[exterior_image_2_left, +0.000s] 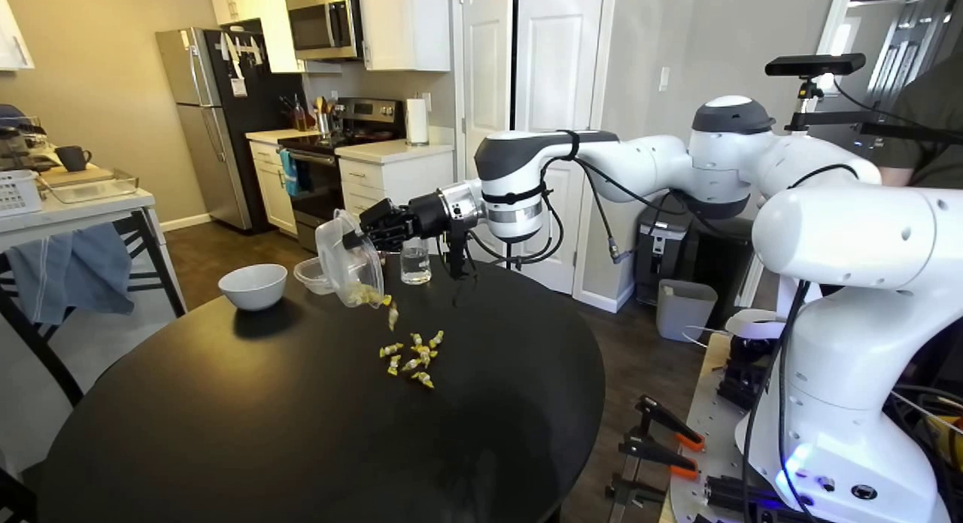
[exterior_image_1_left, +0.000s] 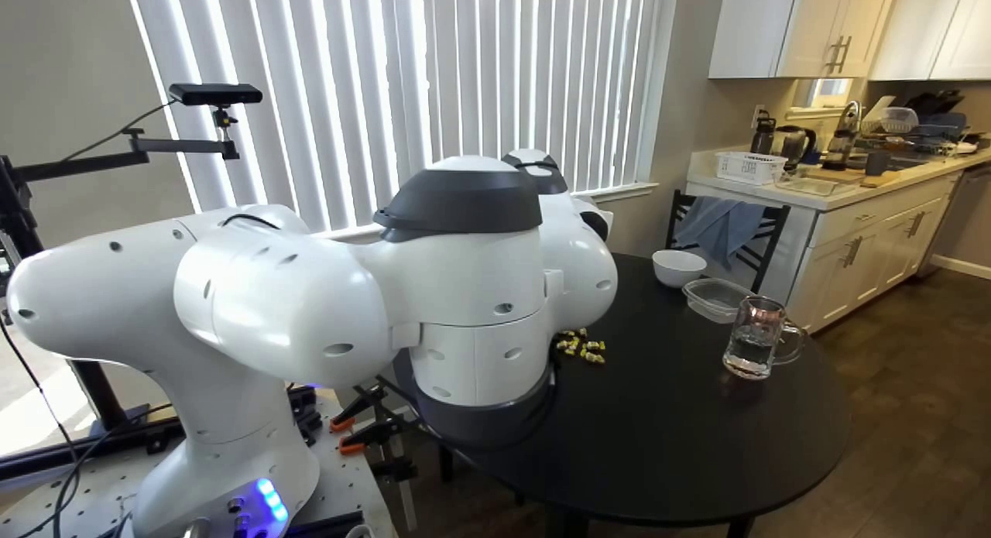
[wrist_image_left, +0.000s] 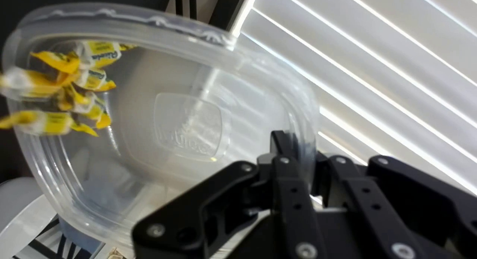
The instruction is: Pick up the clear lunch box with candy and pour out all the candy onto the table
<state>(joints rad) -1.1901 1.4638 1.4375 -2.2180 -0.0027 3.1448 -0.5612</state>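
Several yellow-and-white Ricola candies [exterior_image_2_left: 424, 354] lie in a loose cluster on the round black table [exterior_image_2_left: 301, 440], lower than the clear lunch box [exterior_image_2_left: 346, 266] and near it. The gripper [wrist_image_left: 303, 154] is clamped on a wall of the box, which is held tilted steeply over the table. More candies are bunched inside at its lower end, and one shows just beneath its rim, apart from the cluster. In an exterior view, a white bowl [exterior_image_2_left: 253, 288] stands left of the lunch box, a second clear plastic container [exterior_image_2_left: 312, 277] sits partly hidden behind it, and a part-filled glass mug [exterior_image_2_left: 415, 264] is to its right.
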